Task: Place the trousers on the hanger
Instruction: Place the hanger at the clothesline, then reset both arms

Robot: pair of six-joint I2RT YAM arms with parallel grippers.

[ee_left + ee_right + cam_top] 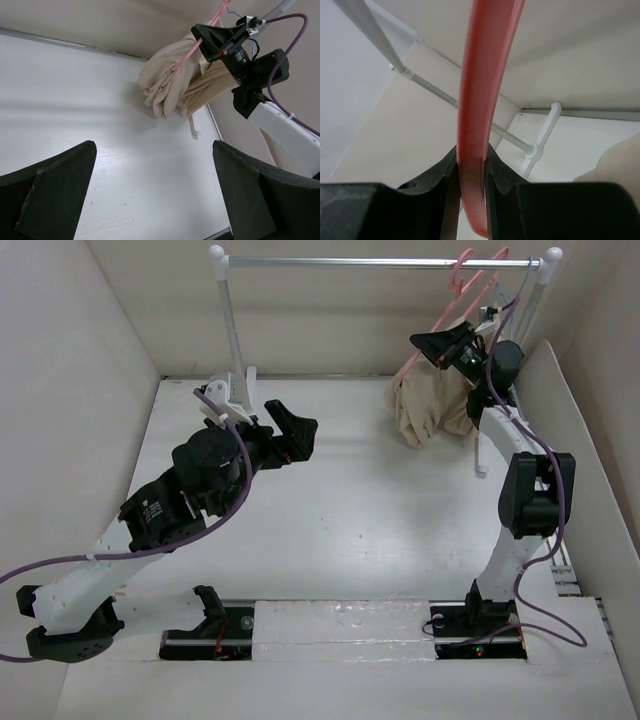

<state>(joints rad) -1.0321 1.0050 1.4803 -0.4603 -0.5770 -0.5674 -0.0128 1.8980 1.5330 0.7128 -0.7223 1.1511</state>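
Observation:
The pink hanger (468, 282) hangs by its hook at the right end of the rail, tilted down to the left. The beige trousers (431, 405) are draped over it in a bunched fold, their lower end close to the table. My right gripper (441, 346) is shut on the hanger's lower arm; in the right wrist view the pink bar (481, 100) runs between the right gripper's (471, 167) pads, with a bit of trousers (620, 160) at the right edge. My left gripper (301, 431) is open and holds nothing over the table at mid-left. Its wrist view looks at the trousers (167, 82), the hanger (192, 49) and the right gripper (218, 36).
A white clothes rack stands at the back, its rail (380, 261) on a left post (229, 325) and a right post. Beige walls close in the table on the left, back and right. The arm bases sit at the near edge.

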